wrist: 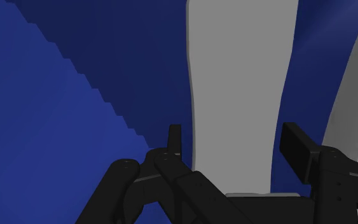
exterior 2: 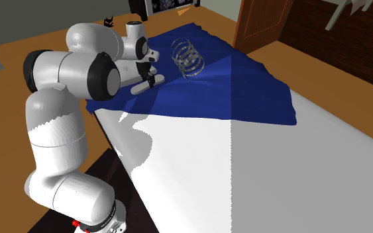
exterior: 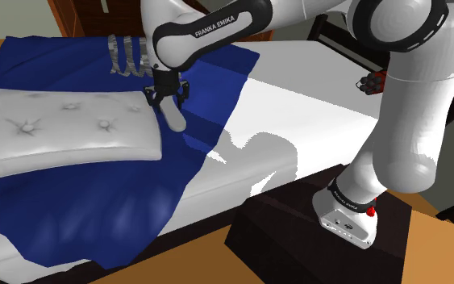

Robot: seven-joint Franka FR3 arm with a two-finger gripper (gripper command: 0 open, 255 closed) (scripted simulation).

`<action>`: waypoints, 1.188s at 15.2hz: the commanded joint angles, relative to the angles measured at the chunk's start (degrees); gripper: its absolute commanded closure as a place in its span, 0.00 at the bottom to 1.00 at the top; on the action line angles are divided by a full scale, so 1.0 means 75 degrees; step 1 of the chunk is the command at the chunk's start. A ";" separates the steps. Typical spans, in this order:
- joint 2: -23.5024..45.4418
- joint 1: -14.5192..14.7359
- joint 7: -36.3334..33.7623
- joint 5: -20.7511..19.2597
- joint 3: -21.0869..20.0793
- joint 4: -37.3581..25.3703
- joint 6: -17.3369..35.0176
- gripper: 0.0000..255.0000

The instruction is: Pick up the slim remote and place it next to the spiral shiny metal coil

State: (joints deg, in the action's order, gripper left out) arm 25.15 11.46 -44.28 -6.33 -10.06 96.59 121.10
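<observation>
The slim remote [exterior: 175, 119] is a plain grey bar over the blue blanket [exterior: 80, 202]. My black gripper [exterior: 166, 92] is open around its upper end. In the wrist view the remote [wrist: 241, 95] runs away from the gripper [wrist: 236, 144], with a finger standing clear of each long side. The spiral metal coil [exterior: 127, 55] stands on the blanket a short way beyond the gripper, toward the shoulder view's upper left. The second exterior view has the gripper [exterior 2: 150, 79] around the remote [exterior 2: 140, 87] just left of the coil [exterior 2: 187, 58]. Whether the remote's far end touches the blanket I cannot tell.
A white tufted pillow [exterior: 56, 133] lies on the blanket at the shoulder view's left, close to the remote. The white bed [exterior: 297, 105] stretches to the right. My dark stand [exterior: 314, 242] sits at the bed's near side. A wooden door [exterior 2: 264, 23] stands beyond the bed.
</observation>
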 commanded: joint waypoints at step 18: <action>-0.0339 0.0007 0.0063 0.0098 -0.0060 -0.0471 -0.0825 0.00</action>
